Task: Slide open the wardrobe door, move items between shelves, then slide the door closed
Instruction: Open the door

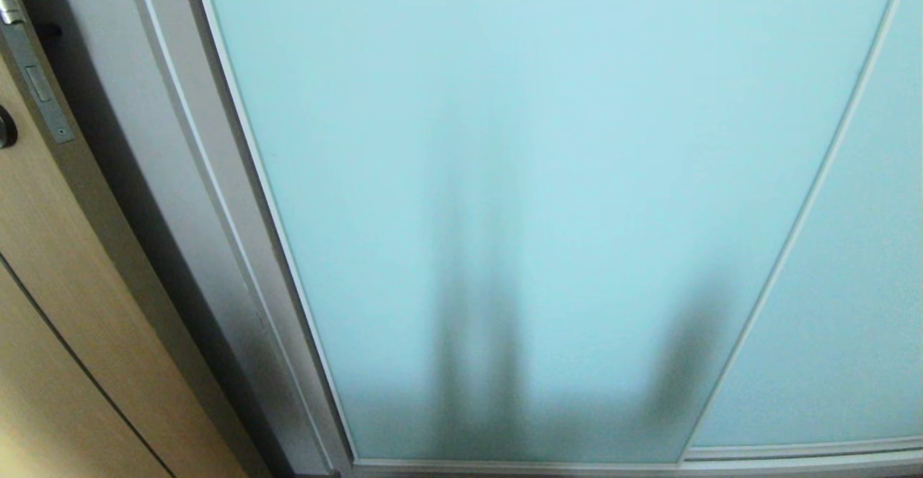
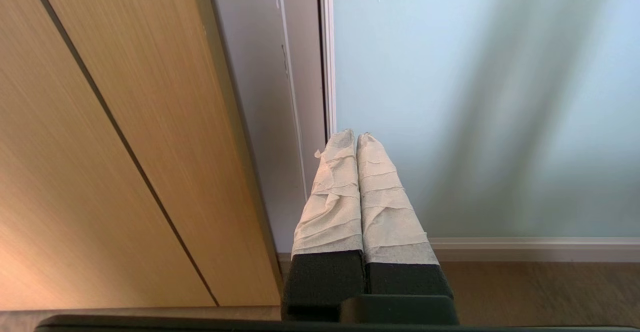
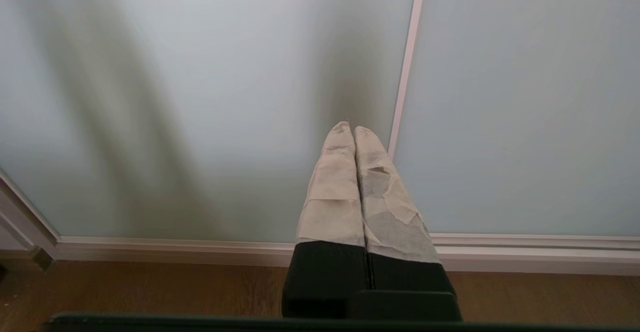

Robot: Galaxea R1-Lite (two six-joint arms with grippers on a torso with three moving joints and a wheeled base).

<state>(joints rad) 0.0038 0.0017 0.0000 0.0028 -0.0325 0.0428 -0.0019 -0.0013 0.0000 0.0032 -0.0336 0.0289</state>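
The sliding wardrobe door (image 1: 519, 175) fills the head view: a frosted pale aqua glass panel in a slim silver frame, fully shut. Its left edge meets the grey wardrobe jamb (image 1: 180, 197), and a second glass panel (image 1: 851, 283) overlaps it on the right behind a thin vertical frame strip. A tan wooden door (image 1: 65, 334) with a metal latch plate (image 1: 32, 74) stands further left and is not part of the task.

Neither arm appears in the head view; only soft shadows fall on the glass. Each wrist view shows its own pincer low down, pointing at the door near the floor (image 3: 150, 287).

- Left pincer (image 2: 354, 136): taped fingers pressed together, holding nothing. It points at the door's left frame edge, which is probably where a push to slide the panel would apply.
- Right pincer (image 3: 348, 127): taped fingers pressed together, holding nothing. It points at the glass just beside the frame strip between the two panels.

Neither pincer visibly touches the door. Both are closed because nothing has to be grasped yet.

The shelves and the items are hidden behind the frosted glass. Judged from this state, the task stands at its start: the door is not yet opened
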